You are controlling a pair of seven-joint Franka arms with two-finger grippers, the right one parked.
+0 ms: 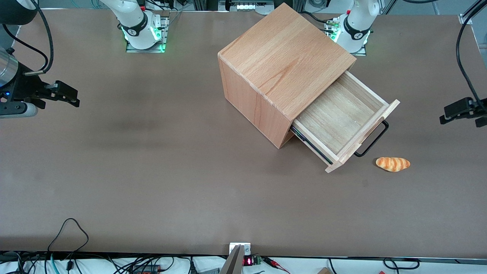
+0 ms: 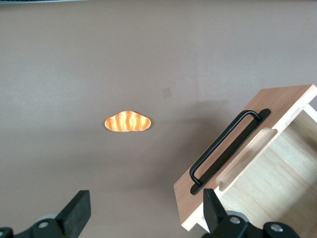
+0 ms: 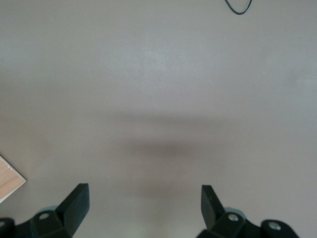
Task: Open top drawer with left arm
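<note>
**Top drawer pulled out, left arm's jaws spread and apart from it**

One wooden cabinet (image 1: 283,62) stands on the brown counter (image 1: 152,171), turned at an angle. One top drawer (image 1: 342,121) juts well out of it toward the working arm's end of the counter, its pale inside bare. One thin black wire handle (image 1: 374,139) is fixed to the drawer's front panel. One bread roll (image 1: 392,164), golden with darker stripes, lies on the counter in front of the drawer's front panel, just beside the handle's nearer end and not touching it.

The left arm's gripper (image 1: 443,117) hangs at the working arm's end of the counter, well apart from the drawer, holding nothing. Its jaws are spread wide.

The front view alone shows the whole cabinet, the drawer's full length, the dark runner under its side and the gripper's distance from the front panel. The left wrist view shows what the front view does not: the front panel face-on, with the handle (image 2: 225,148) lying along it and a scooped cut-out in the panel's top edge, and bare counter between the two black fingertips (image 2: 77,210), with the roll (image 2: 127,122) farther out.
</note>
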